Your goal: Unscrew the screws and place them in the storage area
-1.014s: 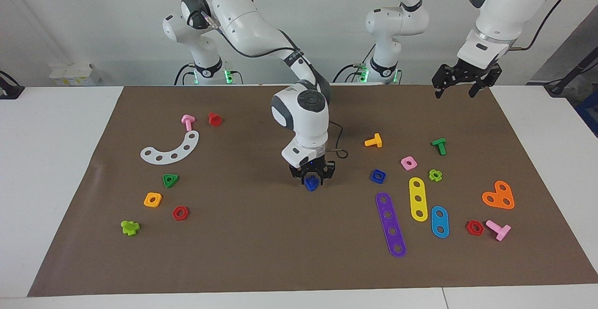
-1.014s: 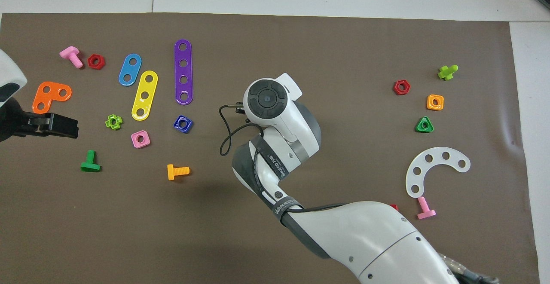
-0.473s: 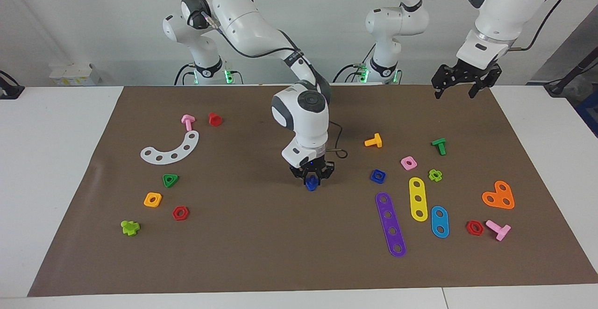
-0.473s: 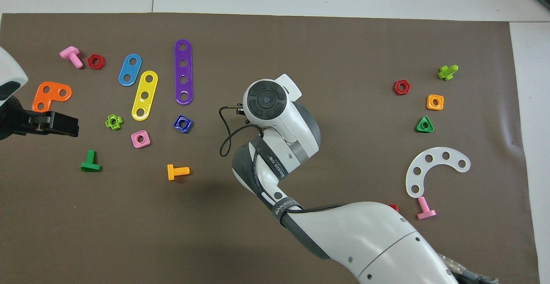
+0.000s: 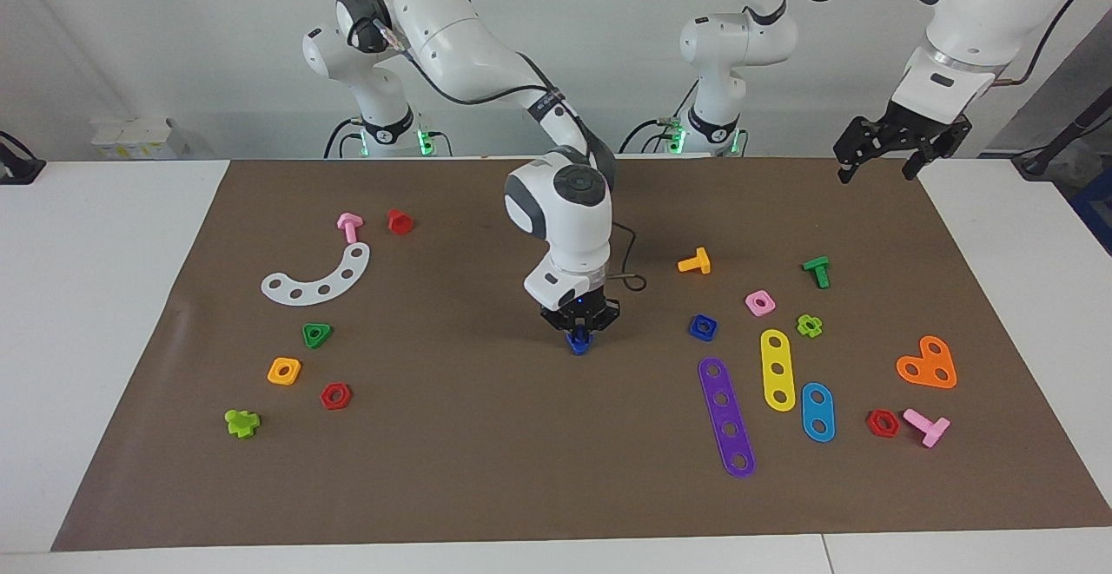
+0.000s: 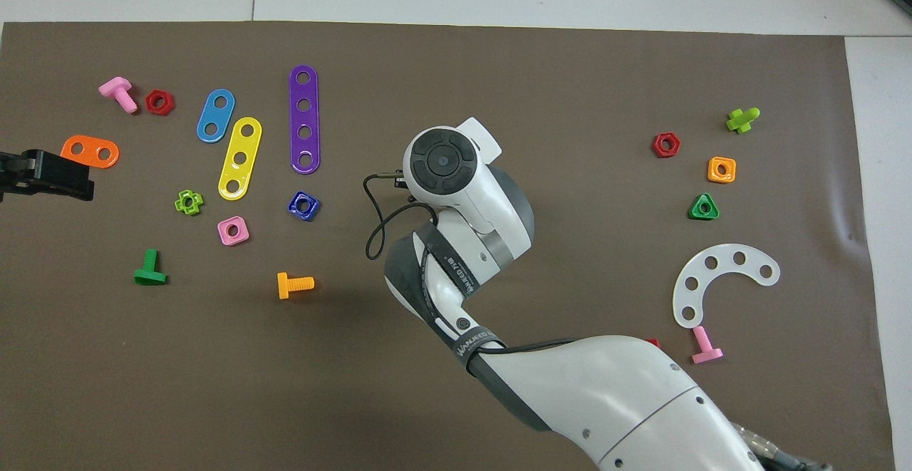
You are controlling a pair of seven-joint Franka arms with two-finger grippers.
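Presently catalogued: one dark-blue bolt (image 5: 579, 342), small, plastic, triangular-headed, standing at the middle of the brown mat (image 5: 486, 470) that covers the surface, with the right gripper (image 5: 579, 331) down on it from above, fingertips drawn together and pinching the piece. In the overhead view the right arm's wrist hides both bolt and gripper. Companion item: one dark-blue square nut (image 5: 703, 326) with a round hole, lying loose on the mat toward the left arm's end, just beside the purple strip (image 5: 726, 418) and near the pink square nut (image 5: 760, 302); it is apart from the bolt, so the unscrewing appears done and the carrying remains. Left gripper (image 5: 903, 147): raised over the mat's edge at the left arm's end, jaws spread wide, holding nothing, waiting. Handling notes, as judgement: the bolt should be very light, rigid and smooth, not fragile; its slick faces may let it twist or pop out of a pinch, so the hold is best taken across two flat sides of the head or squarely on the shank. The nut, low and flat, would want a grip across opposite flat edges. Other stock present: orange bolt (image 5: 695, 262), green bolt (image 5: 817, 271), white curved plate (image 5: 317, 279).
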